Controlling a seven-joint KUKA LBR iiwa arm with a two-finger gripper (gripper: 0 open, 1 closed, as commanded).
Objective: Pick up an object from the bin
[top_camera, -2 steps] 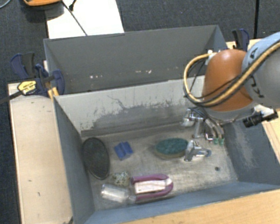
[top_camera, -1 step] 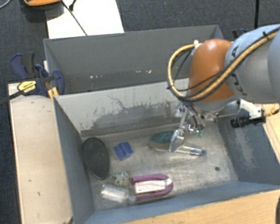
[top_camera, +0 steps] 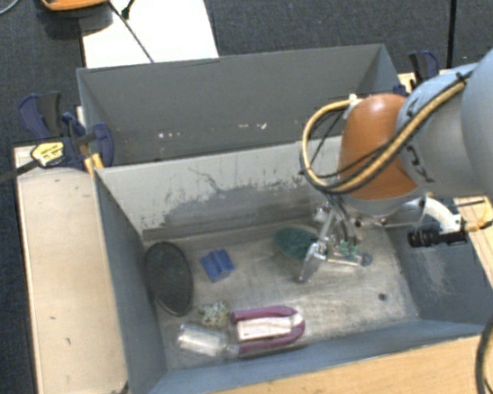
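My gripper [top_camera: 321, 260] hangs low over the middle right of the bin floor, its metal fingers spread apart with nothing between them. Just left of the fingers lies a dark green lump [top_camera: 295, 241], touching or nearly touching the upper finger. A small blue block [top_camera: 216, 263] lies further left on the floor.
A dark grey oval disc [top_camera: 168, 276] leans at the left wall. Along the front lie a purple and white package [top_camera: 267, 327], a clear plastic piece [top_camera: 199, 339] and a small speckled thing [top_camera: 214, 313]. The arm with its orange cover comes in from the right.
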